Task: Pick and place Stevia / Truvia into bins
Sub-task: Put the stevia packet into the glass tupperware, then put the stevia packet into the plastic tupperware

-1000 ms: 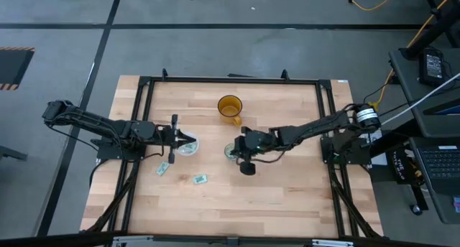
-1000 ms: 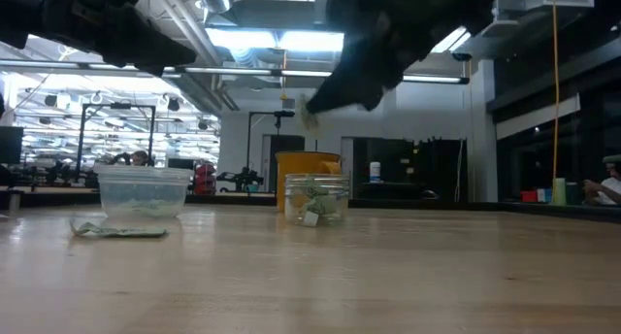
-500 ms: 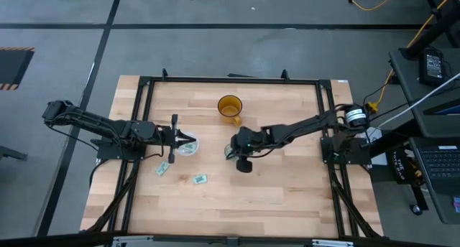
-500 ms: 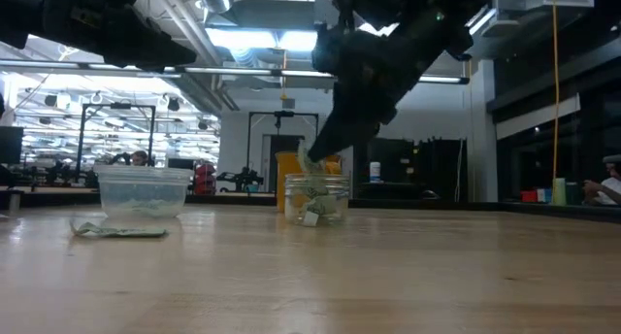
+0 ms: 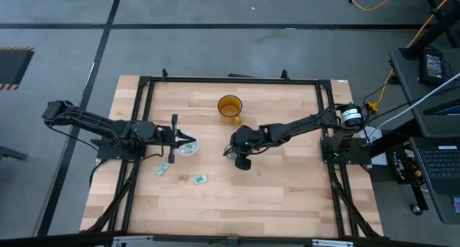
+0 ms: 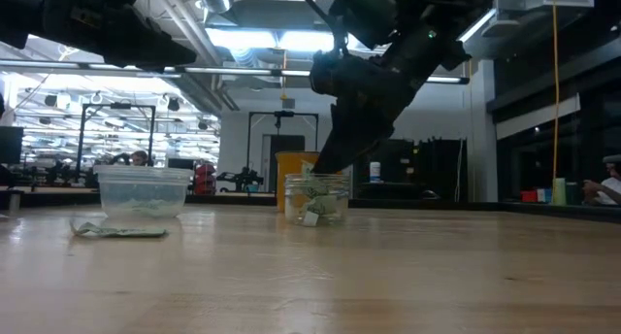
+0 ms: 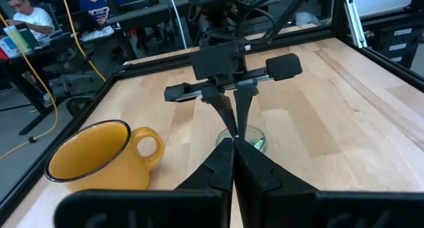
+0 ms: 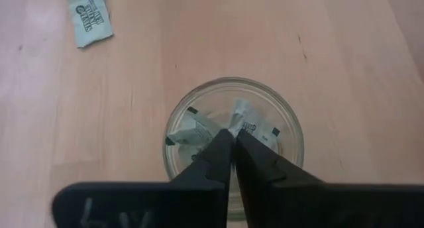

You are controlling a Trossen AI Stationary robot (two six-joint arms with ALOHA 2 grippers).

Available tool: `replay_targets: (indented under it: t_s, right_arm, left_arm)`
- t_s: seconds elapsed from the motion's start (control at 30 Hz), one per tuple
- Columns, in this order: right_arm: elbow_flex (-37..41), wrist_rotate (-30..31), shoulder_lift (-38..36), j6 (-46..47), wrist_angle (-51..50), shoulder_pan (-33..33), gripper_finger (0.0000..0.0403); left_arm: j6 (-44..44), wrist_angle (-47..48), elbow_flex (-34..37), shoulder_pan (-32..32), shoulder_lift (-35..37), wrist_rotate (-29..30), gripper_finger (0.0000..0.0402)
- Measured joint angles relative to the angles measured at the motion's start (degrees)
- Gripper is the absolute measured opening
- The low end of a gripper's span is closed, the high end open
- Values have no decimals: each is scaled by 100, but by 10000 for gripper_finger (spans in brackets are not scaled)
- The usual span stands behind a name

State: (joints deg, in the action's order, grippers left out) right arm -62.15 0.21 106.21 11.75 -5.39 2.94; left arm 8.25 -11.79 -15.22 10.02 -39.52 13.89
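My right gripper is opening to let go of a pale sachet and stands over the mouth of the small round cup, which holds other sachets. In the low view the gripper reaches the cup's rim. My left gripper is shut on nothing and hovers over the clear shallow cup, which has sachets lying in it. Two sachets lie flat on the table; one shows in the right wrist view. My right gripper is letting go of the pale sachet at its upper edge between its fingertips. The fingers come from above, slanting down from the table's right side. The sachet hangs below the fingertips, at the small cup's mouth, above the sachets inside.
An amber-orange mug with a handle stands beyond the small cup toward the far edge; it shows large in the left wrist view. A dark frame runs around the table. Bare wood lies toward the near edge.
My right gripper has moved down and toward the table's left, carrying the sachet from well above the small cup to its mouth. It was shut on the sachet and is now opening to let it go.
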Motion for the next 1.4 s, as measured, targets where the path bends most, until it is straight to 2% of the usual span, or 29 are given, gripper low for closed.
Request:
replay_targets:
  t_s: [0.6, 0.77, 0.87, 1.0, 1.17, 1.4]
  right_arm:
    - [2, -49, -372, -94, -121, 2, 75]
    - [8, -41, -680, -73, -240, 2, 73]
    - [7, 16, -1100, -14, -345, 64, 53]
    - [27, 556, -1724, -429, -545, 313, 10]
    - [456, 1751, -2263, -584, -623, 597, 13]
    - [1602, 1811, -2369, -596, 863, 713, 6]
  left_arm:
    - [-11, 2, 0, 0, 0, 0, 6]
    - [-13, 10, 0, 0, 2, -3, 6]
    - [-13, 42, 0, 0, 2, -1, 6]
    - [-14, 178, 0, 0, 2, -1, 6]
    - [-15, 339, 0, 0, 2, -3, 6]
    - [-322, 487, 0, 0, -8, -17, 17]
